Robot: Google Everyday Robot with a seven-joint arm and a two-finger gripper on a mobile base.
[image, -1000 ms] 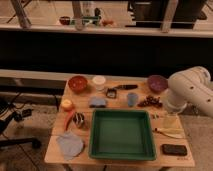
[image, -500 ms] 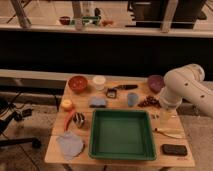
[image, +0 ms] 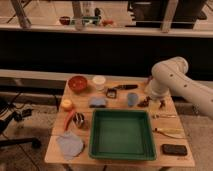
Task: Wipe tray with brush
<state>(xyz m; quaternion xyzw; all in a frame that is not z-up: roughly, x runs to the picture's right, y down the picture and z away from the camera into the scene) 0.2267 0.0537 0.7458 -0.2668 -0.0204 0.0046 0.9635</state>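
The green tray (image: pixel 122 135) sits empty at the front of the table (image: pixel 55 154). Just behind it the brush (image: pixel 121 89) lies flat, head to the left, untouched. Further right the gripper (image: pixel 160 101) hangs over small clutter near the table's right edge; whether it is spread or closed cannot be told. Reaching left, the arm could knock the blue cup (image: pixel 132 98) beside the brush, or the slim handle may slip.
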